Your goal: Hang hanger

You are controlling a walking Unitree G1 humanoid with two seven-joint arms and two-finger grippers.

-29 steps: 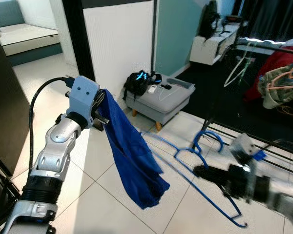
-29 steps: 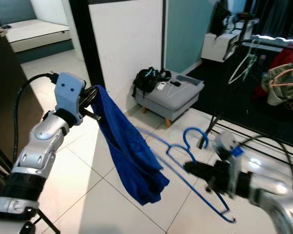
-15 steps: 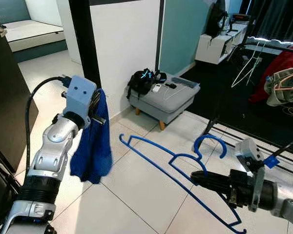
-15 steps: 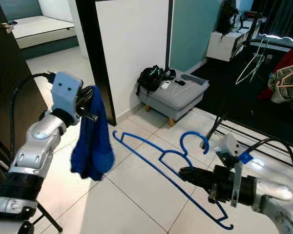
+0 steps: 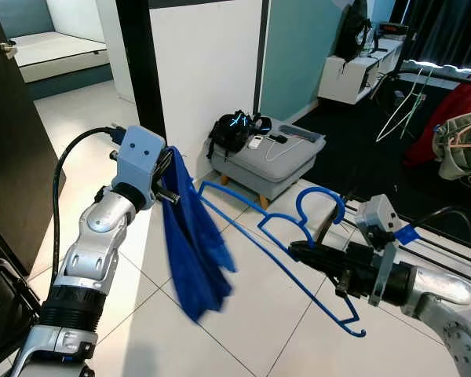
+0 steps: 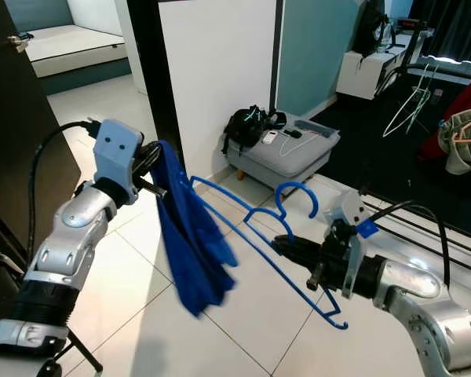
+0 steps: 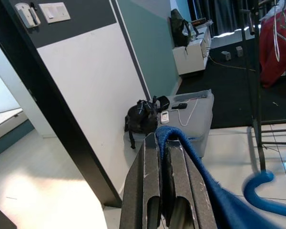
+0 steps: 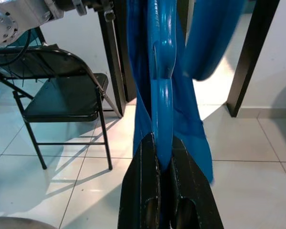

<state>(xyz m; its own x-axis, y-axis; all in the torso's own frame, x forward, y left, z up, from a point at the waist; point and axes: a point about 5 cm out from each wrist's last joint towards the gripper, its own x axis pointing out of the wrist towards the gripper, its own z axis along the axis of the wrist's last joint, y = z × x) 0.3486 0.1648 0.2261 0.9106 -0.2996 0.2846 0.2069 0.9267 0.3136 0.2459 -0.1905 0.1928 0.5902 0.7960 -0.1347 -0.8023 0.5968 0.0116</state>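
A blue garment (image 5: 192,251) hangs from my left gripper (image 5: 166,176), which is shut on its top edge at chest height on the left. In the left wrist view the cloth (image 7: 205,176) drapes over the closed fingers (image 7: 148,186). My right gripper (image 5: 296,251) is shut on the blue plastic hanger (image 5: 322,193) just below its hook and holds it out level toward the left. The hanger's far arm tip touches the garment near its top. In the right wrist view the hanger (image 8: 162,71) runs straight ahead into the blue cloth (image 8: 193,119).
A grey footstool (image 5: 275,161) with a black bag (image 5: 231,129) stands by the white wall and dark door frame (image 5: 137,71). A clothes rack (image 5: 443,75) with hangers and garments is at the right. A dark door (image 5: 8,157) is on the left. A folding chair (image 8: 62,95) stands behind.
The right gripper has raised the hanger and carried it left until its tip meets the garment. The garment has swung from hanging straight down toward the hanger.
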